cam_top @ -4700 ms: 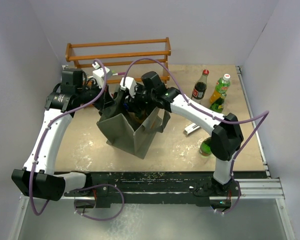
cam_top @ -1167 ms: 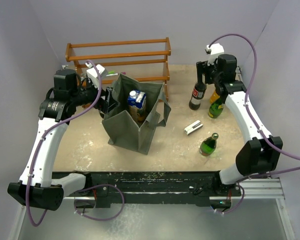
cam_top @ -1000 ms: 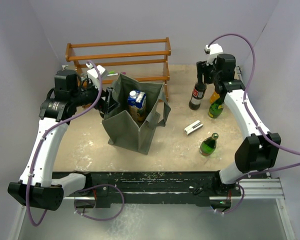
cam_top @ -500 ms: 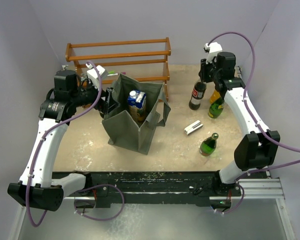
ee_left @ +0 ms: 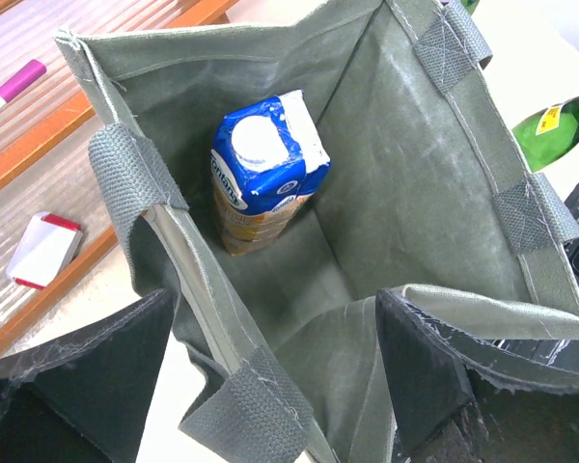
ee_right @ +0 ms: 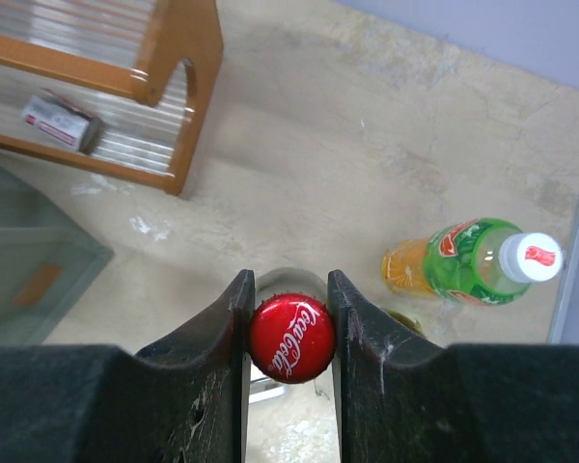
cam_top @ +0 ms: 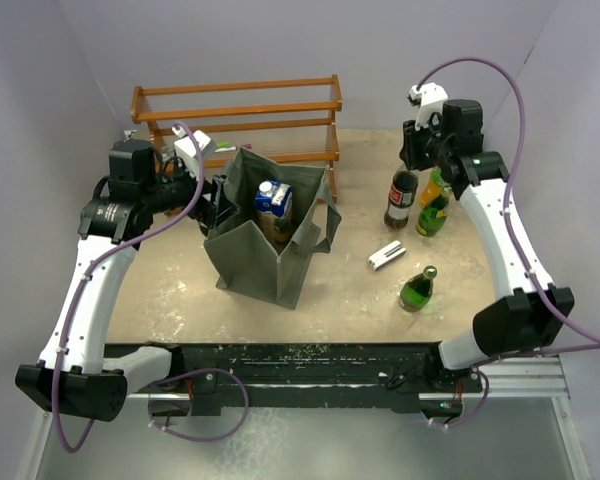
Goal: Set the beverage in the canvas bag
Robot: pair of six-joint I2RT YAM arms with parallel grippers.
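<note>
The grey-green canvas bag (cam_top: 265, 255) stands open left of centre, with a blue-and-white carton (cam_top: 272, 198) upright inside. In the left wrist view my left gripper (ee_left: 275, 323) is open, its fingers wide apart on either side of the bag's (ee_left: 415, 193) near rim and strap, above the carton (ee_left: 265, 174). The beverage, a dark cola bottle (cam_top: 401, 200) with a red cap (ee_right: 291, 340), stands at the back right. My right gripper (ee_right: 289, 333) is shut on that cap from above. In the top view the right gripper (cam_top: 412, 160) hides the cap.
A green-and-orange soda bottle (cam_top: 438, 185) and a dark green bottle (cam_top: 432, 215) stand just right of the cola. A green glass bottle (cam_top: 417, 288) and a small white object (cam_top: 385, 254) are nearer. A wooden rack (cam_top: 238, 115) lines the back, holding a small white-and-red box (ee_right: 63, 118).
My right gripper has closed on the cola bottle's cap, and the bottle has shifted slightly to the right. The left arm and the bag have not moved.
</note>
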